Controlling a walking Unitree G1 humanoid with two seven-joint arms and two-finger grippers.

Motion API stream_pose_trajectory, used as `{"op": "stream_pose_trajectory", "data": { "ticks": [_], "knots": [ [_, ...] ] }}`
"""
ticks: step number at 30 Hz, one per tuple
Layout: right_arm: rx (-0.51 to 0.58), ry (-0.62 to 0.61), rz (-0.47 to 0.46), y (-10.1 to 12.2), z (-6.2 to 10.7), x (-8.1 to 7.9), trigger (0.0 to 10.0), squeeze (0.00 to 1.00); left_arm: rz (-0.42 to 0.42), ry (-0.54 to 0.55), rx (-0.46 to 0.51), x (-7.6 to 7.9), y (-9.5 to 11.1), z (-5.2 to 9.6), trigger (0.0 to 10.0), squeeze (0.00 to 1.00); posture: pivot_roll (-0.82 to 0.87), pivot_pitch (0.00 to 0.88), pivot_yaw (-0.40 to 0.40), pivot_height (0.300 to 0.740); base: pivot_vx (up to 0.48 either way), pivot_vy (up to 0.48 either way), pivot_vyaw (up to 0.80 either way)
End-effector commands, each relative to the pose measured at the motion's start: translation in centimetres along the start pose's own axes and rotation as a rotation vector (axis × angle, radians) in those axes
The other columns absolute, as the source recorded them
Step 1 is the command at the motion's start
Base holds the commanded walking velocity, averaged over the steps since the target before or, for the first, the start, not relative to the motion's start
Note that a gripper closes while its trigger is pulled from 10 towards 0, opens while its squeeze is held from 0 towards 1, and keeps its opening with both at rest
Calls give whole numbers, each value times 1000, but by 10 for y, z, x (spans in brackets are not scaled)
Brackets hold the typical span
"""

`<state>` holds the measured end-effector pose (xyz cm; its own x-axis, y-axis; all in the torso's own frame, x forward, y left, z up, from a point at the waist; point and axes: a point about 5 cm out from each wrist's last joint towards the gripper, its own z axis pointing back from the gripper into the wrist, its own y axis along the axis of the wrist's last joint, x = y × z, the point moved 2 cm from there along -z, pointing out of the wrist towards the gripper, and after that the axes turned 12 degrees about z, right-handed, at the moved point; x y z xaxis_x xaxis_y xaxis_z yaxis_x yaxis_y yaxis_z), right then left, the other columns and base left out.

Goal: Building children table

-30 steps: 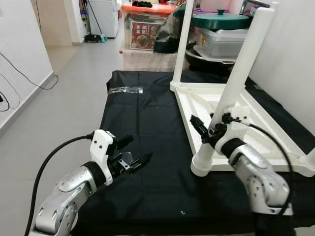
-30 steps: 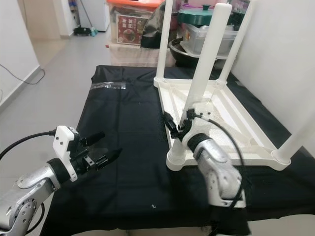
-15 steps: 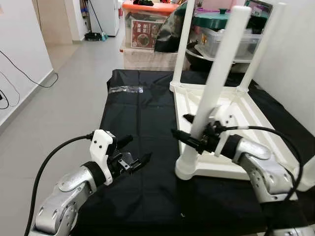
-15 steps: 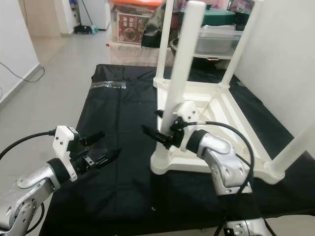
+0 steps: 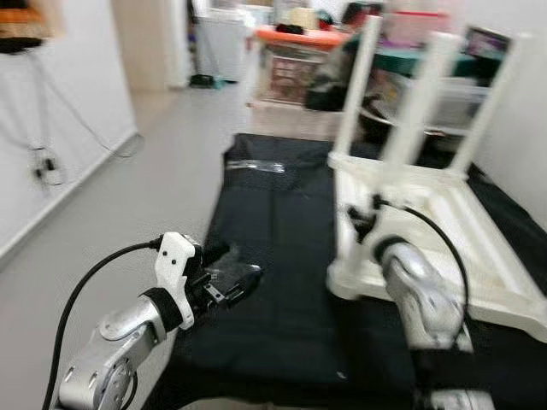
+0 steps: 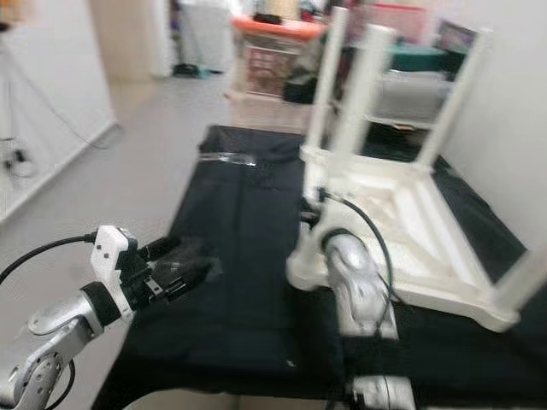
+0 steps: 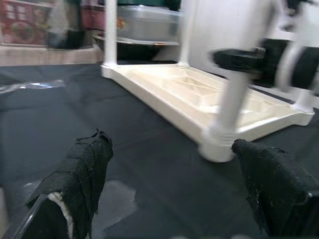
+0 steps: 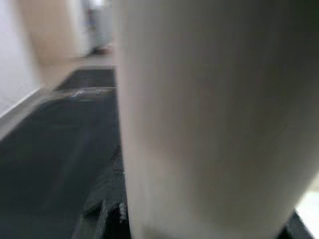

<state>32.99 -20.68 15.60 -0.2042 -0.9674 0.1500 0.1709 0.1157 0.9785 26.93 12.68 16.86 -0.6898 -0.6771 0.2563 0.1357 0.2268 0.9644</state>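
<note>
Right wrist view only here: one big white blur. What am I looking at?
Observer: That is the near-corner leg of the white children's table, which lies upside down on the black cloth. The right gripper is at that leg, low down, just above its base.
Operator: How many legs are on?
Observer: Besides yours, the head views show three more standing up from the other corners. Both head views are blurred.
Operator: Left arm in the way?
Observer: No. The left gripper is open down at the cloth with nothing between its fingers, well to the robot's left of the table.
</note>
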Motion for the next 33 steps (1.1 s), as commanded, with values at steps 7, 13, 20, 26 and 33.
{"op": "stream_pose_trajectory", "data": {
  "ticks": [7,13,20,26,33],
  "knots": [
    [-43,150,-7,-9,33,-23,10000,0,-10,-15,-13,-1,1,-5,10000,0,38,0,-83,740,0,0,0],
    [146,342,-125,32,29,-28,10000,0,-8,-16,-17,-1,-1,-5,10000,0,30,0,-76,740,0,0,0],
    [381,836,104,67,36,-14,10000,0,-16,-5,-9,-4,3,-2,10000,0,45,0,-89,740,0,0,0],
    [351,1062,217,52,33,-26,10000,0,-17,-4,-8,-4,2,-3,10000,0,52,0,-92,740,0,0,0],
    [308,1165,236,42,14,-56,0,0,-30,-2,-1,-4,6,-6,10000,0,83,0,-107,740,0,0,0]
  ]
}}
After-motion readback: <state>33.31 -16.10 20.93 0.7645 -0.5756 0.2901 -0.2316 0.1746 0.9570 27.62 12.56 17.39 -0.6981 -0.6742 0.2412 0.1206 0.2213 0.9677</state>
